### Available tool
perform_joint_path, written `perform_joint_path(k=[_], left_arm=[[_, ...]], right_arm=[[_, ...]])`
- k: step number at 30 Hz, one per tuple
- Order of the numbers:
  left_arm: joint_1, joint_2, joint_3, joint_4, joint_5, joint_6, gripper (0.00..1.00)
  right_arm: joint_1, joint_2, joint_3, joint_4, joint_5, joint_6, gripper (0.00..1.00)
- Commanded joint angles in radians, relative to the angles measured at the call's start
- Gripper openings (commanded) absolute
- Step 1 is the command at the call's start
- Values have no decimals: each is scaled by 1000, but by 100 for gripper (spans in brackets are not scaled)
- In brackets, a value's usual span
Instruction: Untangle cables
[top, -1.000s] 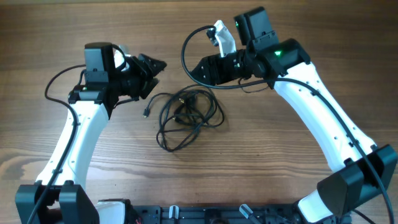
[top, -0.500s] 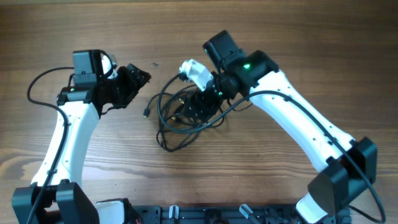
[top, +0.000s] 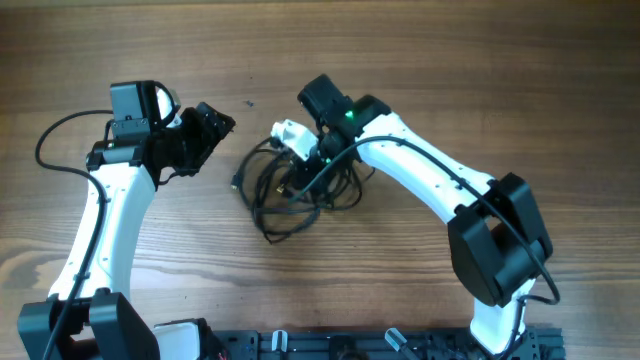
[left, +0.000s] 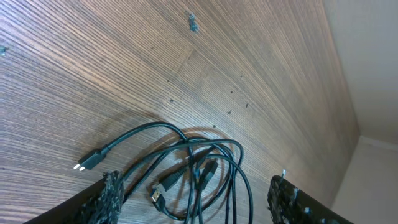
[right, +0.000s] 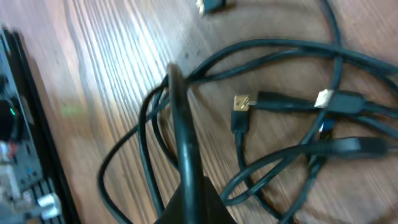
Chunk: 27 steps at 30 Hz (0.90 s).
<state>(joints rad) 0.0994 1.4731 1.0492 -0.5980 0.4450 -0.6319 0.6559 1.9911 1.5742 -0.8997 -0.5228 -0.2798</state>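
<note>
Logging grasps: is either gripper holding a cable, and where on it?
Left gripper is open, holding nothing. Right gripper sits down in the cables, but its blurred wrist view can't show whether it grips one.

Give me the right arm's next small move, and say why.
Probably keep the right end effector shut and lift it slightly. It sits low in the cables, a finger among the loops, while the left end effector hangs open beside the tangle.
</note>
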Motion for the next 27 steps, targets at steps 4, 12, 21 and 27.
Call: perform_joint_path(k=[4,12,21,27], left_arm=[[4,-16,3,-2,-17,23,76],[4,-16,3,-2,-18,23,76],[3,-16,3,-10,-13,23,76],[3,-16,3,31,221,237,79]], right_arm=[[-40,-270,296,-25,77,235,4],[-40,-438,425,71,370,408,4],[-40,-446,425,163,436,518,4],[-50,-305,425,-32,388,519,4]])
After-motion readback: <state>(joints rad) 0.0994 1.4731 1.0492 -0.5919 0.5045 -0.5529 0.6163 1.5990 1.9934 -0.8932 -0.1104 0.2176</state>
